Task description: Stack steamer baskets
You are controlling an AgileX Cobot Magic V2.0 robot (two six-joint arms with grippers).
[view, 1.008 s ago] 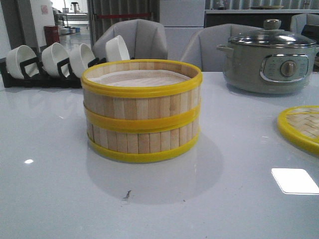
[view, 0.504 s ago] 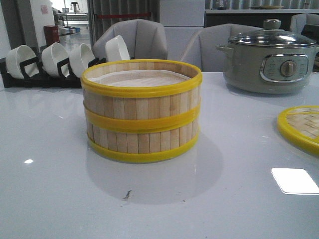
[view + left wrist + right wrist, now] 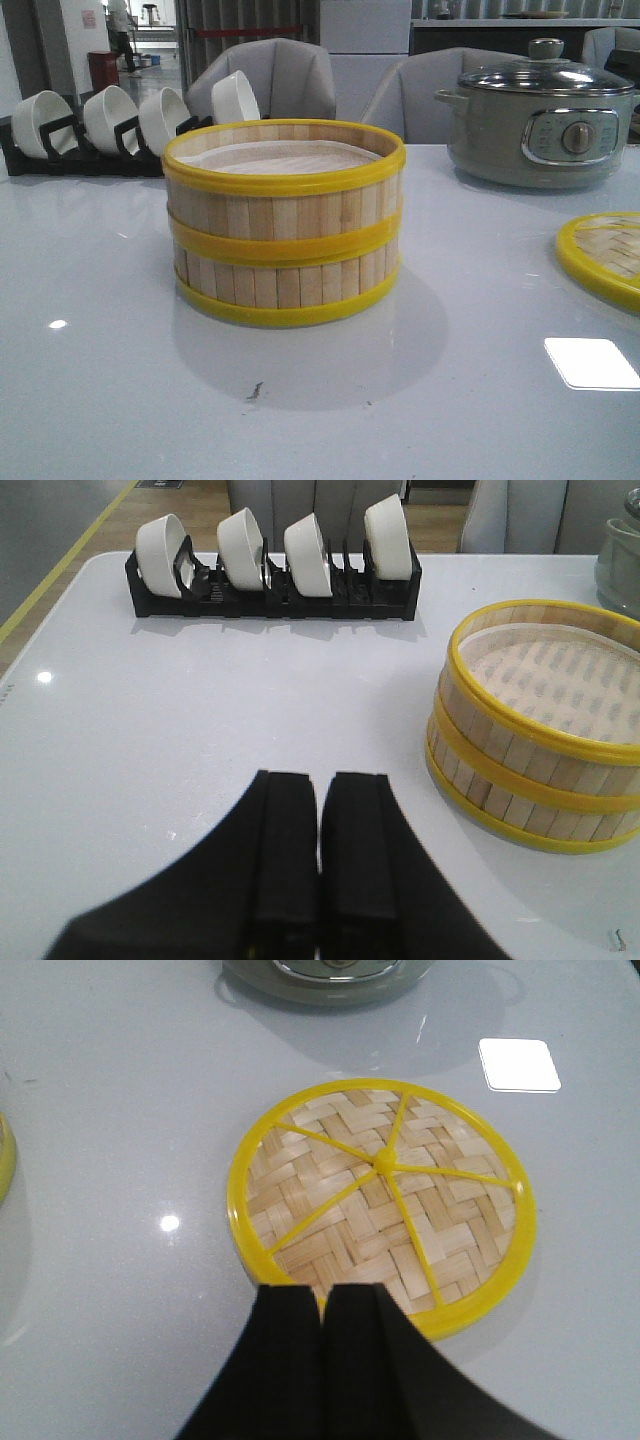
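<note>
Bench: white glossy bench (image 3: 120,400), chairs behind.
My left gripper (image 3: 318,810): fingers pressed together, holding nothing, above bare bench.
My right gripper (image 3: 322,1320): fingers together, holding nothing, over edge of woven lid (image 3: 380,1200).
Steamer baskets (image 3: 285,220): one stacked on the other, upright, mid-bench.
Bowl rack (image 3: 270,565): far side, four white bowls.
Pot (image 3: 540,115): behind lid.
</note>
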